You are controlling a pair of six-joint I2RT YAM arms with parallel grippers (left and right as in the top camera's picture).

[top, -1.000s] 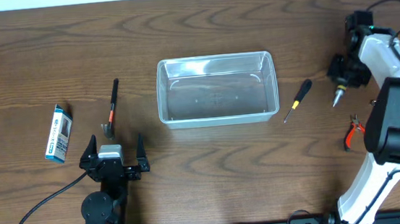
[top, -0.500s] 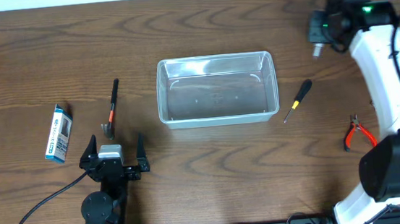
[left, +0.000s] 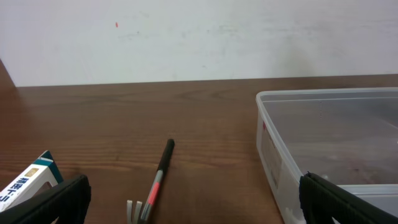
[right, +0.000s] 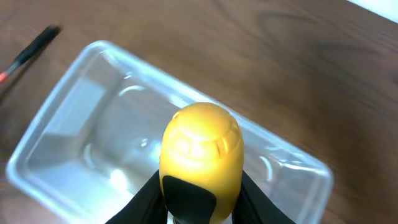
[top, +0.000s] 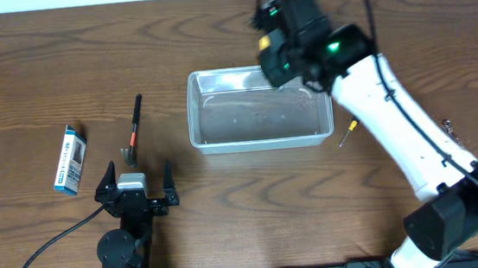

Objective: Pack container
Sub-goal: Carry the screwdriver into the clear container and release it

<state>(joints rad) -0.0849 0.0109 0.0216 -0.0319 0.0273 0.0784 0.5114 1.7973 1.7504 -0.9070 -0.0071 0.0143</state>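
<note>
Container (top: pixel 237 117), screwdriver (top: pixel 349 130) just beside (R)

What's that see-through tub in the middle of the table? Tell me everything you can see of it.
The container is a clear plastic rectangular tub with rounded corners, shallow walls and a rim. It sits upright, open side up, on the wooden table, with nothing visible inside. The right gripper, shut on a yellow-handled tool, hangs over its far right corner.
</note>
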